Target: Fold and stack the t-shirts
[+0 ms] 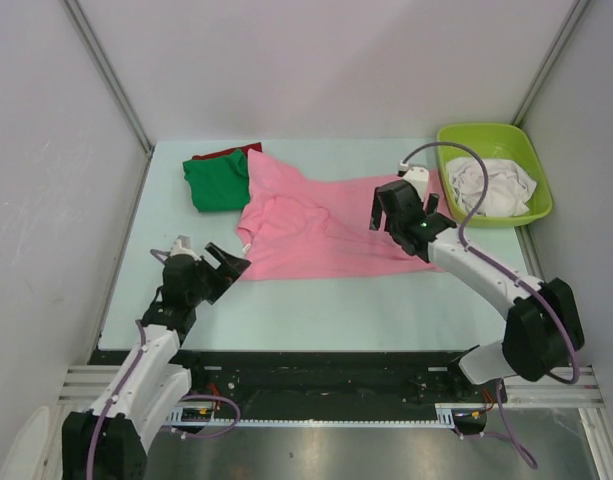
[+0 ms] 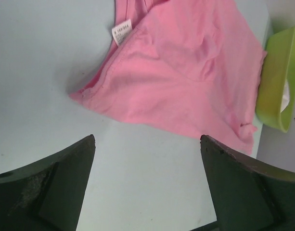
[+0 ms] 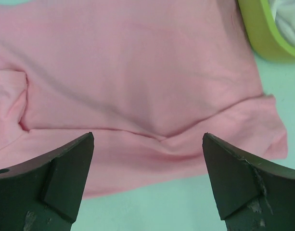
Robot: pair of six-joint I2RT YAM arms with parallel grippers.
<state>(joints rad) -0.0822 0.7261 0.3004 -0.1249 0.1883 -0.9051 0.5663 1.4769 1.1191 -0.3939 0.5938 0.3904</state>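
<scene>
Jaws standing wide on both, nothing held: left gripper [image 1: 229,262] hovering just off pink t-shirt [image 1: 321,230] at near-left corner, right gripper [image 3: 147,137] hanging over its tub-side half. You are wanting level pinches along near hem. Green t-shirt [image 1: 216,182] lying against far-left corner, lime tub [image 1: 486,131] crowding right; bare table [image 1: 316,310] nearside offering room.

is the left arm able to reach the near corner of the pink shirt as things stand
Probably yes: the left gripper is open, and the pink shirt has its corner just ahead of it on the table, with nothing in between.
</scene>
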